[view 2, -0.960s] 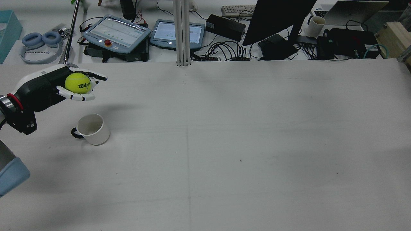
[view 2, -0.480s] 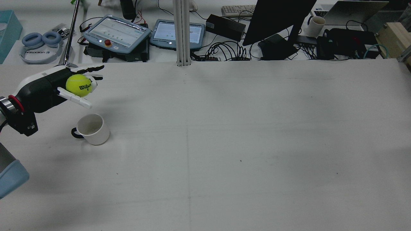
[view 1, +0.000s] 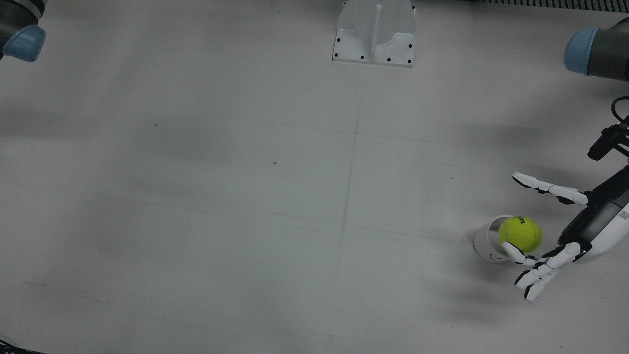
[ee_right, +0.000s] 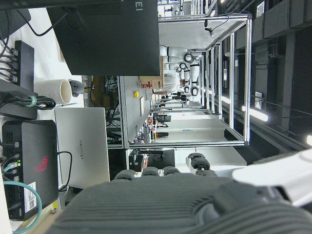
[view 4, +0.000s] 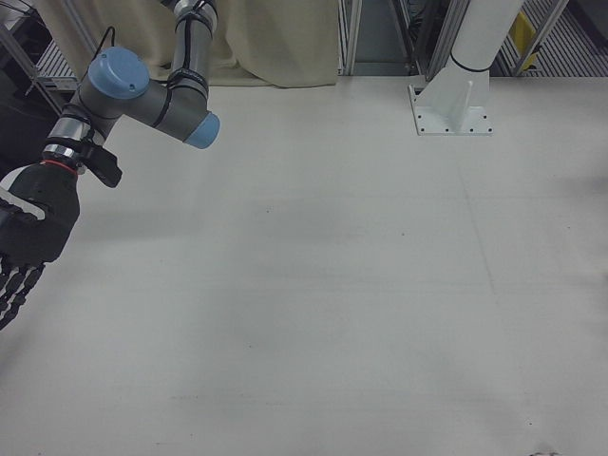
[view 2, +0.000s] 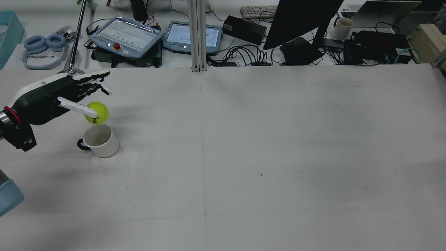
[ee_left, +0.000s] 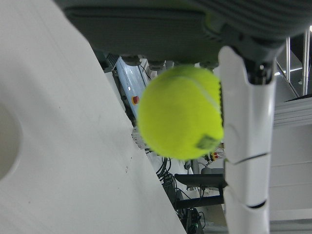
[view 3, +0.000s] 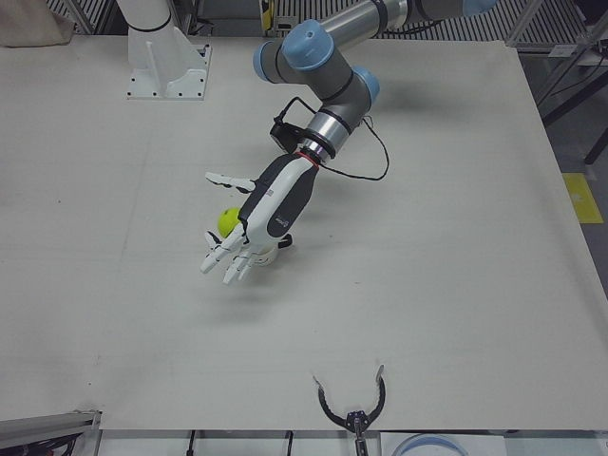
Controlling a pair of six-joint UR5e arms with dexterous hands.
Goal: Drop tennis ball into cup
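The black-and-white left hand [view 2: 59,96] spreads its fingers wide, holding nothing. The yellow-green felt tennis ball [view 2: 97,113] hangs just above the white ceramic cup [view 2: 101,140], at the hand's 4 o'clock in the rear view. The right hand [view 4: 27,249] shows only partly; its state cannot be told.

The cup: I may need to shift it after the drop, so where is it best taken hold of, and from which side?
Probably by its white wall, coming from above or from the table's middle. The cup stands upright with its mouth open, and its dark handle points toward the left arm's side, too small a loop for the left hand. The ball is at the rim, so wait.
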